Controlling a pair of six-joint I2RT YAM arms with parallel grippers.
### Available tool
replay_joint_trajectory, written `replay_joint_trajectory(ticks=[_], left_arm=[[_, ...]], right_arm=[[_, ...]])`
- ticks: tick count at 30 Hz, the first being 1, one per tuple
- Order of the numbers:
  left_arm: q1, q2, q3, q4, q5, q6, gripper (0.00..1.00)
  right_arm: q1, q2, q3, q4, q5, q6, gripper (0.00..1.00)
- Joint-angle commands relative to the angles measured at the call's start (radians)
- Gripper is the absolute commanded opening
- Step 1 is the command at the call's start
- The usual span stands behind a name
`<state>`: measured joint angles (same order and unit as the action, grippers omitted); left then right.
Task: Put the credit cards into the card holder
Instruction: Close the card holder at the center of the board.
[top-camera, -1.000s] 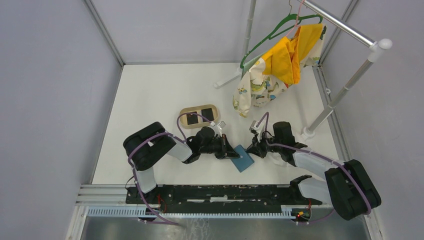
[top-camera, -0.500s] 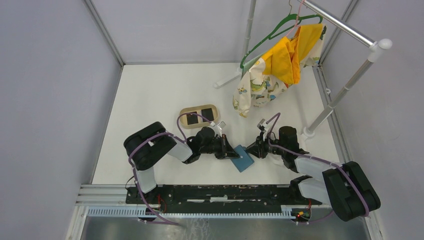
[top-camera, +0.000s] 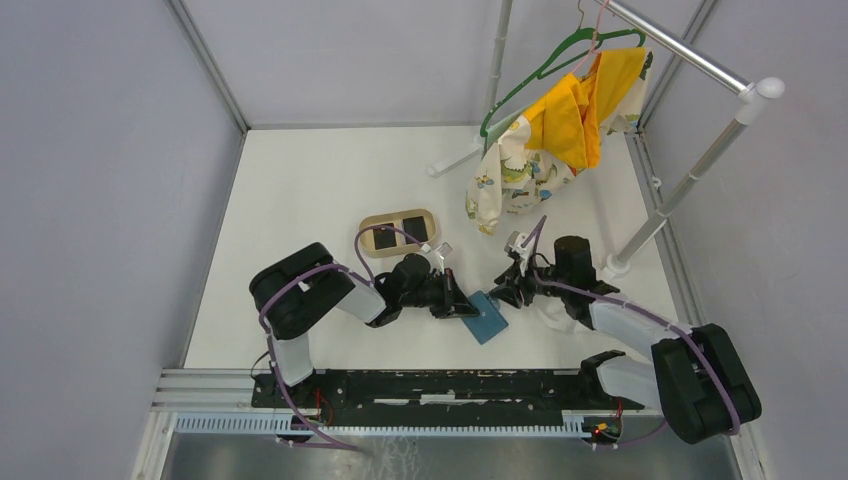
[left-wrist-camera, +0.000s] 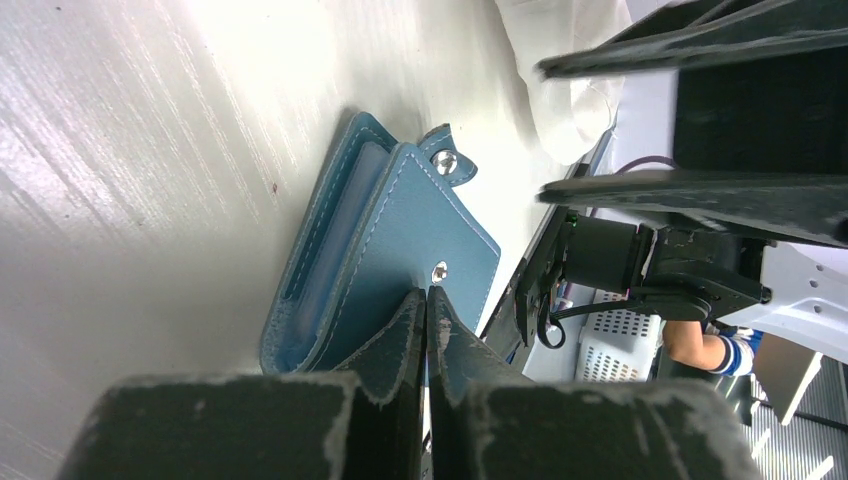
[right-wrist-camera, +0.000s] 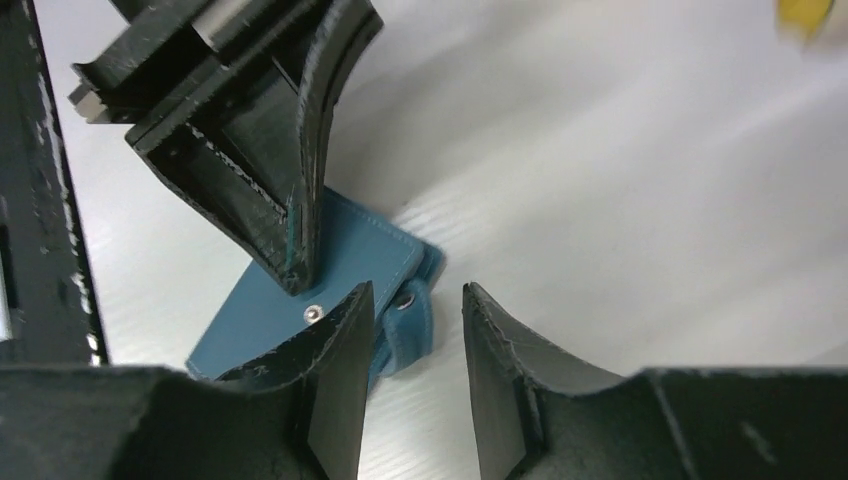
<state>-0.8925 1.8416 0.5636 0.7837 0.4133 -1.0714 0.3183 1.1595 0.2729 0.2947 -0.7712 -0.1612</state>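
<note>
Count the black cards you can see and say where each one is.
2. Both lie in the tan tray: one black card in its left compartment, another in its right. More may be hidden inside the blue card holder.

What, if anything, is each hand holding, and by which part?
The left hand holds nothing; its shut fingertips press on the card holder's face. The right hand, open around the snap tab, holds nothing.

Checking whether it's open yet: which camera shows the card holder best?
Left wrist: the card holder is close up, cover ajar, snap tab undone, inner pocket visible. Right wrist shows only its face and tab end; top external shows just a small blue rectangle.
</note>
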Motion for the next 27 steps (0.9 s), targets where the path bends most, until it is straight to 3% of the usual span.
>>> replay_joint_trajectory(ticks=[1,3,6,8,12,18,22,25,27], left_arm=[[-0.002,0.033,-0.006,-0.079,-0.027,0.048,0.06],[-0.002,0.037,-0.001,-0.08,-0.023,0.048,0.06],[-0.002,0.043,0.005,-0.078,-0.019,0.048,0.06],[-0.001,0.044,0.007,-0.078,-0.018,0.048,0.06],[-0.002,0.044,0.01,-0.078,-0.016,0.048,0.06],[-0.003,0.045,0.007,-0.078,-0.017,0.048,0.06],[-0.002,0.05,0.011,-0.078,-0.012,0.048,0.06],[-0.002,0.049,0.01,-0.077,-0.011,0.05,0.06],[-0.002,0.047,0.008,-0.078,-0.012,0.05,0.06]], right_arm=[[0.003,-0.007,0.187,-0.345,-0.125,-0.488,0.44],[0.008,0.004,0.253,-0.496,-0.145,-0.674,0.49],[0.011,0.051,0.324,-0.693,-0.134,-0.975,0.64],[0.023,0.118,0.37,-0.768,-0.135,-1.054,0.68],[0.055,0.242,0.442,-0.859,-0.134,-1.09,0.67],[0.075,0.294,0.448,-0.775,-0.076,-0.983,0.66],[0.081,0.334,0.471,-0.764,-0.06,-0.944,0.57],[0.083,0.364,0.493,-0.766,-0.04,-0.913,0.41],[0.081,0.367,0.496,-0.762,-0.022,-0.898,0.35]])
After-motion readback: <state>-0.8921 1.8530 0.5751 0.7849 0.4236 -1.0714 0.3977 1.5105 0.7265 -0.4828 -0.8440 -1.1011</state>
